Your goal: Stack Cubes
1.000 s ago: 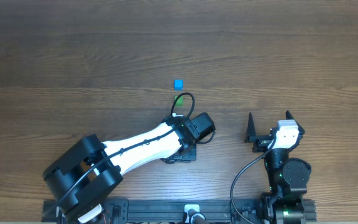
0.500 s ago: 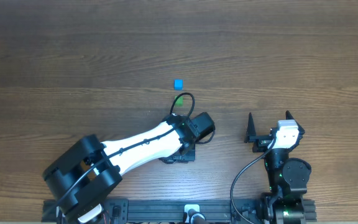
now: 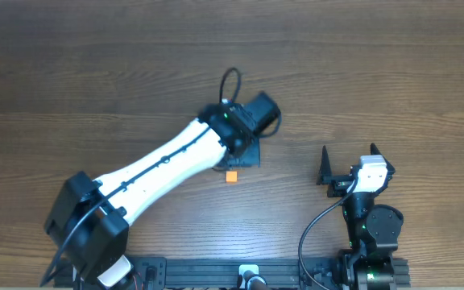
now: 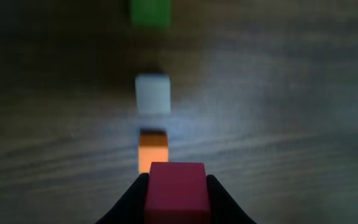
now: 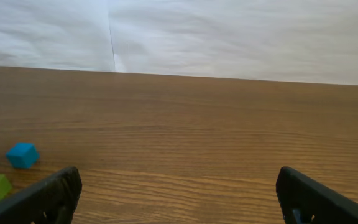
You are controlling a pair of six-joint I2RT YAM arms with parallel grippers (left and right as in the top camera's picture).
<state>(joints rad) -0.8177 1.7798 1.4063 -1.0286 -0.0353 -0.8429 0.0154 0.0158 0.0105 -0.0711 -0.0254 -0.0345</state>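
Working over wooden table (image 3: 95, 64). Clamping red cube (image 4: 176, 199) in left gripper (image 4: 176, 180), fingers set narrow. Lined up straight ahead of that gripper, nearest first: orange cube (image 4: 153, 149), pale cube (image 4: 152, 93), green cube (image 4: 150, 11). Spread wide and unloaded: right gripper (image 5: 178, 186); blue cube (image 5: 22, 155) ahead and leftward, well apart.

Three cubes (image 4: 152, 93) aligned on table (image 4: 291, 124)

Table (image 3: 95, 64) — wood grain, matt; red cube (image 4: 176, 190) — smooth plastic; left arm shell (image 3: 167, 161) glossy.
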